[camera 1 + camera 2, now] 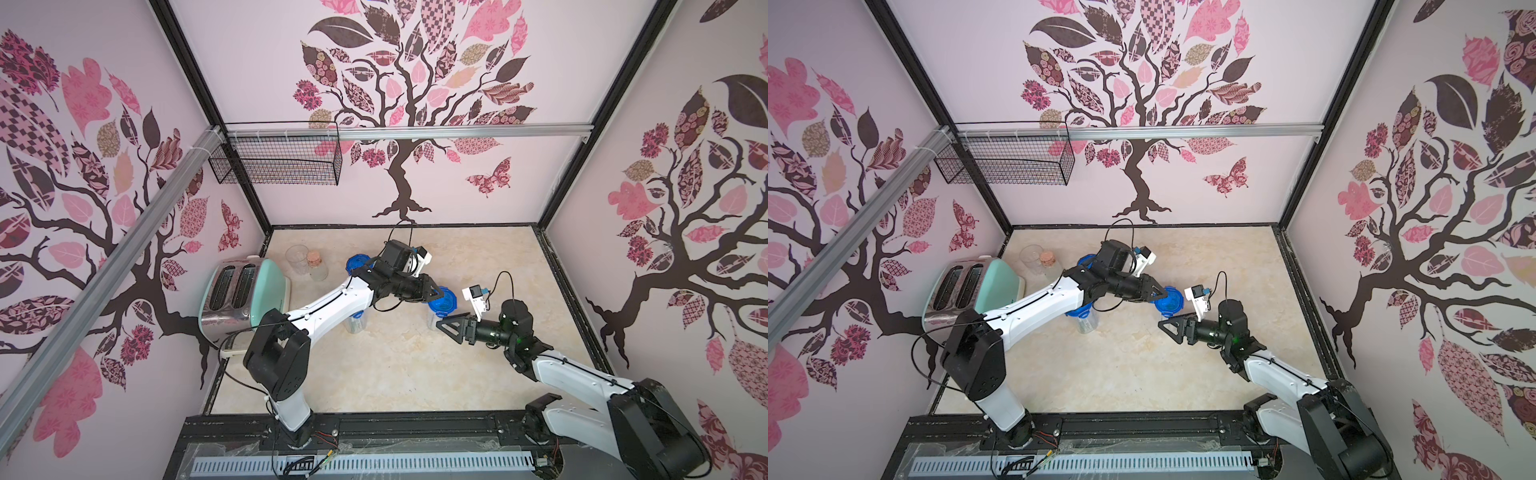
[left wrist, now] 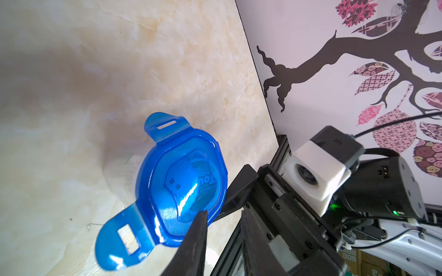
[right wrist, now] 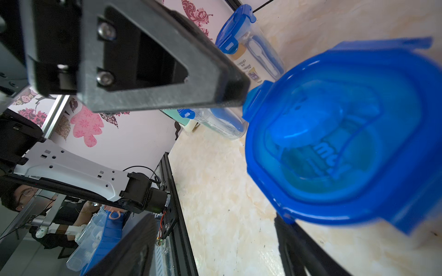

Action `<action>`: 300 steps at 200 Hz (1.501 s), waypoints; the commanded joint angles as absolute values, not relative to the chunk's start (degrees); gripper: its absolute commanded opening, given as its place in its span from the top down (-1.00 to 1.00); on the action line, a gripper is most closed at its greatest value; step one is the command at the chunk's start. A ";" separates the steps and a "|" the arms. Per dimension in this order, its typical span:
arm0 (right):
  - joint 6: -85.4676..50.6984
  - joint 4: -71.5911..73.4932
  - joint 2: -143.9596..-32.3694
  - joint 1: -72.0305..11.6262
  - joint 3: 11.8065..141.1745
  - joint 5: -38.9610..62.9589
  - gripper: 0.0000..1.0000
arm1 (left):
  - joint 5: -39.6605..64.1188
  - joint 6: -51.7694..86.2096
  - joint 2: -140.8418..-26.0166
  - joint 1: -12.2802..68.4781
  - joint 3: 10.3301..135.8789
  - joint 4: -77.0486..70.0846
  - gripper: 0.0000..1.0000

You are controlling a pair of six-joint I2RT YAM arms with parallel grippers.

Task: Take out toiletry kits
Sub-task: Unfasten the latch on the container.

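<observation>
Two grippers at the edge of the blue lid (image 2: pixel 181 186): right gripper (image 1: pixel 439 322) spread, left gripper (image 1: pixel 435 292) closure unclear; tabletop (image 1: pixel 395 365) open around.

Left arm (image 1: pixel 332 301), right arm (image 1: pixel 573 372): white shells, black joints/cables, white wrist cams (image 1: pixel 476 297); right gripper (image 1: pixel 440 323) black triangles.

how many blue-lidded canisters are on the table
3. The right canister stands just ahead of the right arm; the middle canister is partly under the left arm; the back canister sits beyond that arm's wrist. The arms may hide more.
</observation>
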State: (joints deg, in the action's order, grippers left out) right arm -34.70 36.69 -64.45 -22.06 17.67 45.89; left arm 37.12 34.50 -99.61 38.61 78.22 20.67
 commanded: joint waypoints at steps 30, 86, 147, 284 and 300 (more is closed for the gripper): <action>-34.27 41.44 -66.84 -22.02 17.16 46.66 -0.60 | 44.51 35.93 -106.02 39.02 80.36 14.97 0.57; -34.72 44.01 -69.38 -22.05 16.96 46.76 -0.59 | 48.80 36.30 -108.72 39.05 80.32 12.29 0.73; -34.89 46.83 -71.01 -22.05 16.61 46.55 -0.59 | 49.12 36.03 -110.61 38.86 79.54 11.95 0.82; -37.16 54.13 -73.23 -22.06 17.16 47.26 -0.58 | 49.12 37.80 -112.44 38.04 77.36 9.10 1.00; -38.20 56.78 -73.54 -22.06 16.99 48.21 -0.58 | 49.04 37.81 -112.72 37.97 76.89 8.92 1.00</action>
